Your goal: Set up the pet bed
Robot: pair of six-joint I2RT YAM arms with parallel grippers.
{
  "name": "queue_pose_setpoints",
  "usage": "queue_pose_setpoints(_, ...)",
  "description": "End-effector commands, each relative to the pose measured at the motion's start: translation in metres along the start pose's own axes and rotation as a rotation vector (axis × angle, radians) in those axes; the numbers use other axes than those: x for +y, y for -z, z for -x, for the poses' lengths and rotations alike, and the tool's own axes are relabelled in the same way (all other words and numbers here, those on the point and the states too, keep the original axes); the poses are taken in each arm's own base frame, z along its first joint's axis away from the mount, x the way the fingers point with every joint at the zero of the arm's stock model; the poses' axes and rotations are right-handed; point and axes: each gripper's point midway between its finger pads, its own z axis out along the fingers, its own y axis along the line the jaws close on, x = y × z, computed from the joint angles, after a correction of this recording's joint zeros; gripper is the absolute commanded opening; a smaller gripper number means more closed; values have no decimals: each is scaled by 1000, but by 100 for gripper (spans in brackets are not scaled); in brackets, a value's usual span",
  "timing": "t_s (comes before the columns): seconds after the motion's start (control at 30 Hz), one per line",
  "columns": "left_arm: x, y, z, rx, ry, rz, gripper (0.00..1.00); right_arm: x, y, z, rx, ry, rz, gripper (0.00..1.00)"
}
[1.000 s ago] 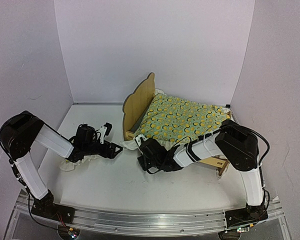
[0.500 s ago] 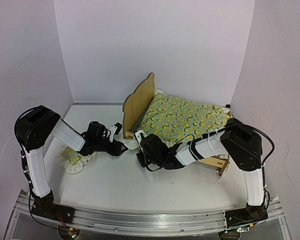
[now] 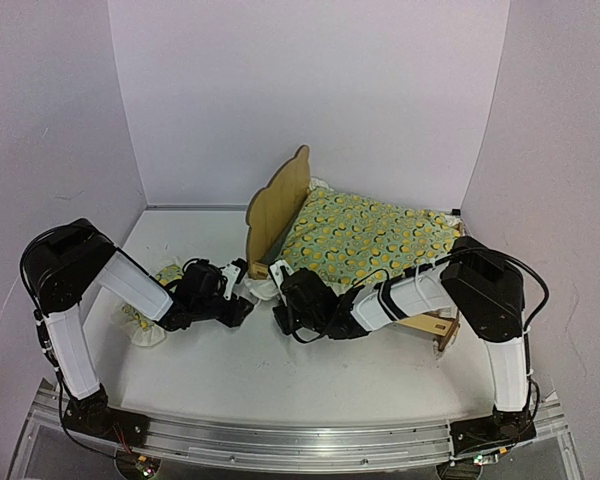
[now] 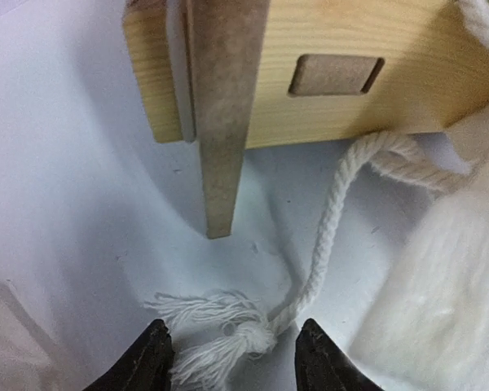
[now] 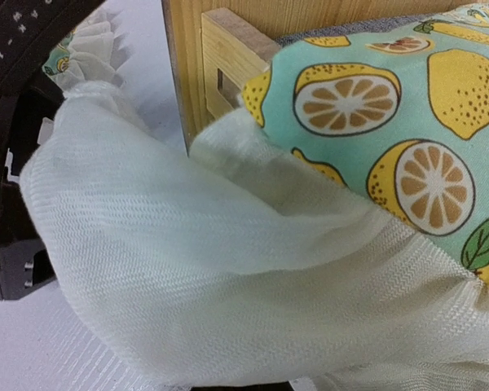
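Note:
The pet bed (image 3: pixel 275 205), light plywood with a rounded headboard, stands at the back right with the lemon-patterned quilt (image 3: pixel 365 238) spread over it. My left gripper (image 3: pixel 242 285) is low at the bed's near-left corner. In the left wrist view my left gripper (image 4: pixel 236 354) is open, with the knotted tassel (image 4: pixel 228 330) of a white cord (image 4: pixel 334 220) lying between its fingertips, below the wooden frame (image 4: pixel 350 73). My right gripper (image 3: pixel 280 300) is at the quilt's near corner. Its jaws are hidden under the white ruffle (image 5: pixel 228 269), on which it is shut.
The small matching pillow (image 3: pixel 165 273) lies on the white table to the left, behind my left arm. Purple walls close in the back and both sides. The two grippers are close together at the bed's corner.
My left arm has left the pillow and moved slightly lower at the bed's corner, its jaws narrowing around the cord's tassel. My right gripper has stayed nearly in place with the ruffle.

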Motion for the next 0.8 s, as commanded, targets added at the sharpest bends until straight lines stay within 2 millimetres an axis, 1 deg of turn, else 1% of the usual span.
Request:
queue_pose_setpoints(0.0,21,3,-23,55,9,146,46,2,12,32,-83,-19,14,0)
queue_pose_setpoints(0.13,22,8,-22,27,14,193,27,1,12,31,-85,-21,6,0)
queue_pose_setpoints(0.2,20,14,-16,-4,19,200,13,1,11,30,-80,-24,10,0)
queue_pose_setpoints(0.27,20,22,-7,-47,32,205,1,1,9,26,-72,-26,10,0)
queue_pose_setpoints(0.3,20,26,-1,-69,34,206,0,1,9,24,-69,-26,9,0)
queue_pose_setpoints(0.4,20,47,28,-173,39,208,0,1,6,20,-61,-27,7,0)
queue_pose_setpoints(0.47,26,64,46,-259,59,240,0,4,4,21,-62,-29,16,0)
queue_pose_setpoints(0.53,25,79,63,-328,54,239,0,5,3,21,-63,-32,25,0)
queue_pose_setpoints(0.63,26,94,75,-383,70,235,0,5,4,23,-67,-33,27,0)
queue_pose_setpoints(0.73,31,108,81,-417,87,259,0,5,7,25,-70,-34,27,0)
queue_pose_setpoints(0.77,36,114,81,-426,106,287,0,5,8,25,-71,-36,29,0)
